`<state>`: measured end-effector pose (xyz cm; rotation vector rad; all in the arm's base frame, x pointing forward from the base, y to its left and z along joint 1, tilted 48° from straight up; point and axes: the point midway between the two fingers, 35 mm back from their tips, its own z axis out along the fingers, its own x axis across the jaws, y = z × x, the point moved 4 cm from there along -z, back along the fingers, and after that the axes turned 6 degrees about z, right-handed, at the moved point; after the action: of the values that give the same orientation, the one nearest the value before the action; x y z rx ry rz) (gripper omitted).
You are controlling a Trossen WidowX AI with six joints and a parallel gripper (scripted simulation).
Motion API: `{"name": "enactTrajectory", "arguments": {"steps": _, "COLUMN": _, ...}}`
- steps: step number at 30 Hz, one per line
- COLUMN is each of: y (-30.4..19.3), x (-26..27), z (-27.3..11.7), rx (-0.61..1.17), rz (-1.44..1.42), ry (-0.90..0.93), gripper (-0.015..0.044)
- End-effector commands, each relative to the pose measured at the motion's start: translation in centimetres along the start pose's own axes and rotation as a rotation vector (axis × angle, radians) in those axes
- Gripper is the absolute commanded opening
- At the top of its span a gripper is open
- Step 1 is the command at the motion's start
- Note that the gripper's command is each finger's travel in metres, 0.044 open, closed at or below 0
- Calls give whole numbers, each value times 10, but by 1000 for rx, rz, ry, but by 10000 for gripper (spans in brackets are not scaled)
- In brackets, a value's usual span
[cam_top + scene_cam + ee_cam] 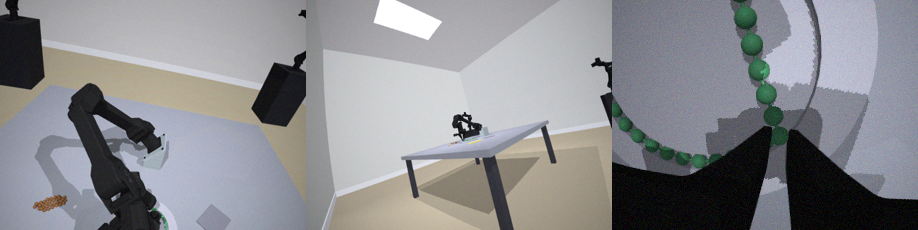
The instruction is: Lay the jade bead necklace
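Note:
The jade bead necklace is a string of round green beads over the pale round bead board. My gripper is nearly closed on a bead of it, low over the board. From the fingertips one run of beads goes up the wrist view, and another curves away to the left behind the left finger. The upper run lies inside the board's dark curved line, with a gap between them. In the top view my arm hides the fingertips and much of the board.
An orange bead bundle lies on the table, left of the arm in the top view. A grey square tile lies to the right. A yellow flat strip shows in the exterior view. A pale block stands at the arm's far end.

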<state>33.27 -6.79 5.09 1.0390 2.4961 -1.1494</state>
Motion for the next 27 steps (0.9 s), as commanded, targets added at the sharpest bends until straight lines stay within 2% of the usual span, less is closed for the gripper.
{"name": "enactTrajectory", "arguments": {"steps": 1, "y": 1, "x": 0, "z": -1, "rx": -1, "rz": -2, "ry": -2, "gripper": 105}}
{"name": "enactTrajectory", "arguments": {"steps": 14, "y": 0, "x": 1, "z": -2, "rx": 3, "rz": -7, "ry": 1, "gripper": 440}}
{"name": "enactTrajectory", "arguments": {"steps": 27, "y": 0, "x": 1, "z": -6, "rx": 2, "rz": -8, "ry": -4, "gripper": 440}}
